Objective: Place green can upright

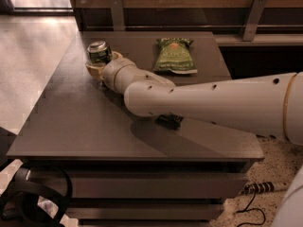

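The green can (99, 54) is dark green with a silver top (97, 45) and stands roughly upright near the far left of the dark table (85, 126). My gripper (103, 63) is shut around its lower body, with pale fingers (94, 68) showing on both sides. The white arm (213, 103) reaches in from the right across the table. The can's base is hidden by the fingers, so I cannot tell whether it rests on the table.
A flat green snack bag (174, 56) lies at the back middle of the table. A small black object (169, 121) lies under the arm. The table's left edge is close to the can. Metal brackets (116, 12) stand behind the table.
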`<state>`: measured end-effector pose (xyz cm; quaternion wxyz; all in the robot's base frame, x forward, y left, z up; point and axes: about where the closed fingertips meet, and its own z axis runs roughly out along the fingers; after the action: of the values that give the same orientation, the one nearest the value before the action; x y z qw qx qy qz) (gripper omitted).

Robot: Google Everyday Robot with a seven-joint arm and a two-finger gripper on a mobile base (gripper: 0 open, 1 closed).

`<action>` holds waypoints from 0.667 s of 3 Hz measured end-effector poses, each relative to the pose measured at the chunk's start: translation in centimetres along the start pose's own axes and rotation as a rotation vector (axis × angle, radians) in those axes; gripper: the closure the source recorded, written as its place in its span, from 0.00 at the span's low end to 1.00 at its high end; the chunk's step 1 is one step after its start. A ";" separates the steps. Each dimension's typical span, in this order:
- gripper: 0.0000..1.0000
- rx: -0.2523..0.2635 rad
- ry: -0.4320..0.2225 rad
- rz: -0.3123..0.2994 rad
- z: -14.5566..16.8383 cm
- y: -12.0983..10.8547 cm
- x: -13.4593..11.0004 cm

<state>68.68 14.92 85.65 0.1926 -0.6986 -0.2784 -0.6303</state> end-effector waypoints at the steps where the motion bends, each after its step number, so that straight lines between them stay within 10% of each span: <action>1: 0.81 -0.002 -0.002 0.012 0.1 -0.2 0.2; 2: 0.58 -0.001 0.002 0.010 0.1 -0.3 0.4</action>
<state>68.60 15.26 86.02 0.1955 -0.6996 -0.2743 -0.6301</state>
